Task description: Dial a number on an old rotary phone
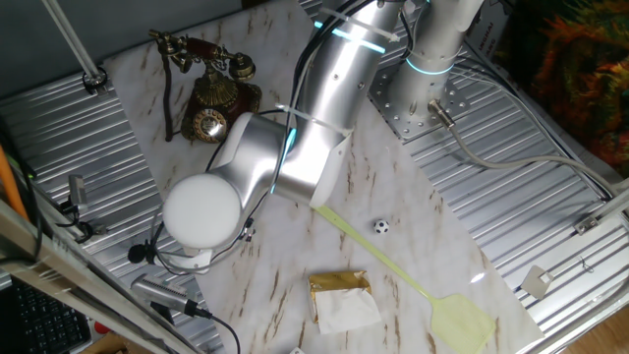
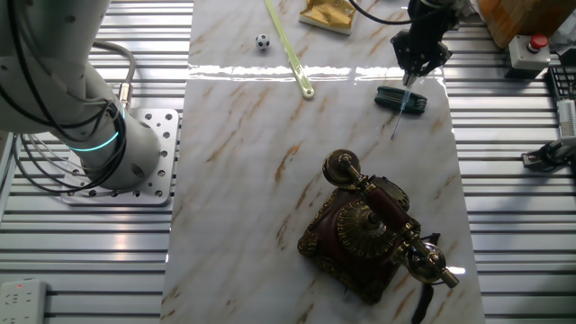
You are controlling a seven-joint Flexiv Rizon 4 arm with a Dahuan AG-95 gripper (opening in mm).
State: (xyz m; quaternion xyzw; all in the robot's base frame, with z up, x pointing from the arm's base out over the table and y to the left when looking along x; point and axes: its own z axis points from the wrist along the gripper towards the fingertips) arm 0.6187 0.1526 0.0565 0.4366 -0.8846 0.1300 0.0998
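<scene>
marble table [image 2: 243, 180], phone [image 2: 371, 236], swatter [image 1: 413, 275], ball [image 1: 380, 226]

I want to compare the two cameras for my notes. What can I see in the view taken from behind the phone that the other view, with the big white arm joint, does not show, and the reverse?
Only the view from behind the phone shows the gripper, holding a thin rod above a dark tool lying on the marble.

Only the other view shows the phone's round dial and the swatter's flat head.

Both show the old rotary phone, the small ball, the gold packet and the swatter's handle.
</scene>
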